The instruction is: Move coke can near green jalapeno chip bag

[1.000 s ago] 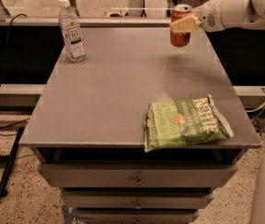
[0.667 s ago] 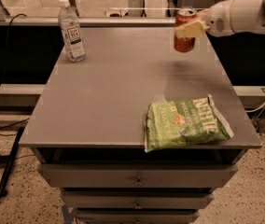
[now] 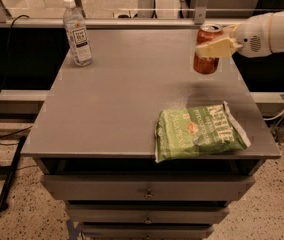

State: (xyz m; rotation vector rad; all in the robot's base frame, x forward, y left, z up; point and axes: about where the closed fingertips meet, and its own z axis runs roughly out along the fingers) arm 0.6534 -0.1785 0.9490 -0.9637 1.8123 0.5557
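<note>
The red coke can [image 3: 206, 60] with a silver top hangs in the air above the back right part of the grey table [image 3: 122, 104], throwing a shadow below it. My gripper [image 3: 213, 47] comes in from the right on a white arm and is shut on the can around its upper half. The green jalapeno chip bag [image 3: 200, 131] lies flat at the front right of the table, with one end near the front edge. The can is behind the bag and well apart from it.
A clear plastic water bottle [image 3: 77, 32] stands upright at the back left corner. Drawers [image 3: 147, 188] are under the tabletop. A rail and posts run behind the table. Cables lie on the floor at the left.
My gripper has carried the coke can forward and a little right, toward the chip bag. The bag and the bottle have not moved.
</note>
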